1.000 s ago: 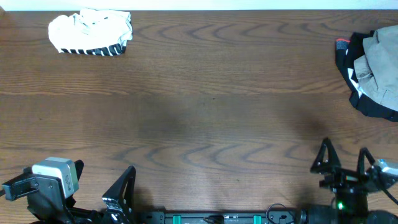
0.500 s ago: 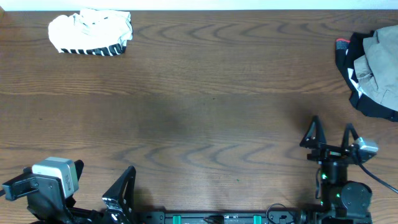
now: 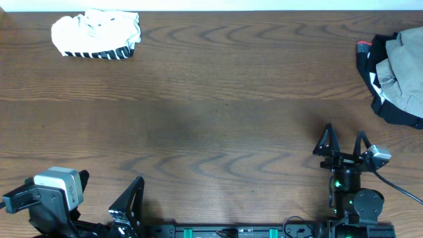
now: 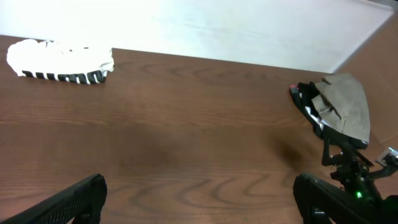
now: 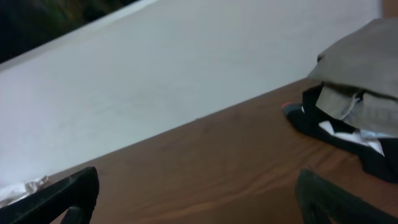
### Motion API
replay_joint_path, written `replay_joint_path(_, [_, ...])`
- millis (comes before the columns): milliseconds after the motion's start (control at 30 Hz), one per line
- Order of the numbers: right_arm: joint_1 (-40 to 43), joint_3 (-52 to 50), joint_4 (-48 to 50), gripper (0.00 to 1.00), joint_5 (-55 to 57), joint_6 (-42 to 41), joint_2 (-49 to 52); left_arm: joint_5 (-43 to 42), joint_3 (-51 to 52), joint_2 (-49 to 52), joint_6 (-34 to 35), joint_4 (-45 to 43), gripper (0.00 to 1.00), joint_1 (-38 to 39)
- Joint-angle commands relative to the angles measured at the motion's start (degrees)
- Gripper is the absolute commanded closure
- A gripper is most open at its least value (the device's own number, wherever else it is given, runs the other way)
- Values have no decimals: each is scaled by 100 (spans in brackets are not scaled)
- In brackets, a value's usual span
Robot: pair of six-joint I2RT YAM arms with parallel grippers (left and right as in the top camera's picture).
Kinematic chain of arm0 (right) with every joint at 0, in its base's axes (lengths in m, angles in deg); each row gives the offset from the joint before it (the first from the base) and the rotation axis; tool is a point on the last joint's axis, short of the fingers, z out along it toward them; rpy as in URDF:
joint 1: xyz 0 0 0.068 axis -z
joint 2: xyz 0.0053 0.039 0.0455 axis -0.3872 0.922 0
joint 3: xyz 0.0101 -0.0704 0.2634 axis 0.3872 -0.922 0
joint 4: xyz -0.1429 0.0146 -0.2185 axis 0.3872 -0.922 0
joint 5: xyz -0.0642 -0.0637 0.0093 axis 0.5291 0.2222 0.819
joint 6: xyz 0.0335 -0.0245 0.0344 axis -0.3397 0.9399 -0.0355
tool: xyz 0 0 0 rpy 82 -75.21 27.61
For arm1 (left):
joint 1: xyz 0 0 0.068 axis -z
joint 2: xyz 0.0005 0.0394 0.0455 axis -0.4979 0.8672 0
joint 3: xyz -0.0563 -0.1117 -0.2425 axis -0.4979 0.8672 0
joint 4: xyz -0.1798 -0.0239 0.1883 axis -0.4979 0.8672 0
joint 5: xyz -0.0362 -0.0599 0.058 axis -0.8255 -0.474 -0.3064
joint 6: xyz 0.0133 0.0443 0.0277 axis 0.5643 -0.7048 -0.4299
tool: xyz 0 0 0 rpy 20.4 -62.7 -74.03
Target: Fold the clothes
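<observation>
With both arms' jaws open and empty, you should next fetch the garment pile (image 3: 398, 74) far right of the folded clothes (image 3: 96, 35).

No readable text or labels

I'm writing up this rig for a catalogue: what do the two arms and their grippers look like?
Both are black. The right gripper has two pointed, triangular fingers, a small grey camera block beside them, a green light on the arm and a black cable trailing off. The left gripper has similar black fingers and a larger white-grey camera box.
</observation>
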Motion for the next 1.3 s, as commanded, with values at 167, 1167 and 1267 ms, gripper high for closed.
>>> replay_joint_path(167, [11,-9,-680,1,-42,-2,-24,-74,15,33,-96,393,2,13])
replay_joint_path(1167, [11,-9,-675,1,-39,-2,-20,-74,15,33,-96,393,2,13])
replay_joint_path(1267, [11,-9,-675,1,-39,-2,-20,-74,15,33,-96,393,2,13])
